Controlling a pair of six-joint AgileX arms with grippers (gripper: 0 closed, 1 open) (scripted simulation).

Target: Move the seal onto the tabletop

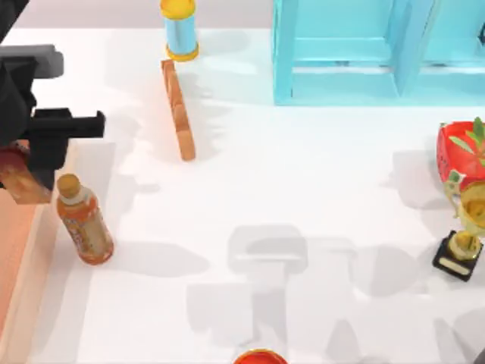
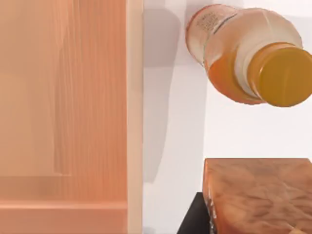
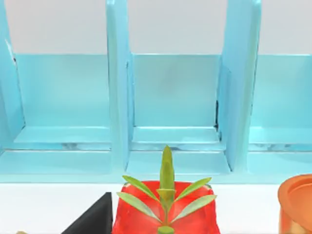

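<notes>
The seal [image 1: 17,182], a tan-orange stone block with a dark red end, hangs at the far left of the top view, over the edge of the wooden tray. My left gripper [image 1: 34,163] is shut on it. In the left wrist view the seal's marbled body [image 2: 258,195] sits close to the camera, with one black finger [image 2: 195,222] against its side. Below it lies the white tabletop [image 2: 170,146], just beside the tray's raised rim [image 2: 135,122]. The white tabletop [image 1: 303,174] spreads across the middle of the top view.
An orange bottle [image 1: 85,224] with a yellow cap stands beside the tray [image 1: 19,265]. A long orange-brown bar [image 1: 179,110] and a blue can [image 1: 180,30] lie farther back. A blue shelf [image 1: 364,53], a red plant pot [image 1: 461,152] and a trophy [image 1: 461,243] stand on the right.
</notes>
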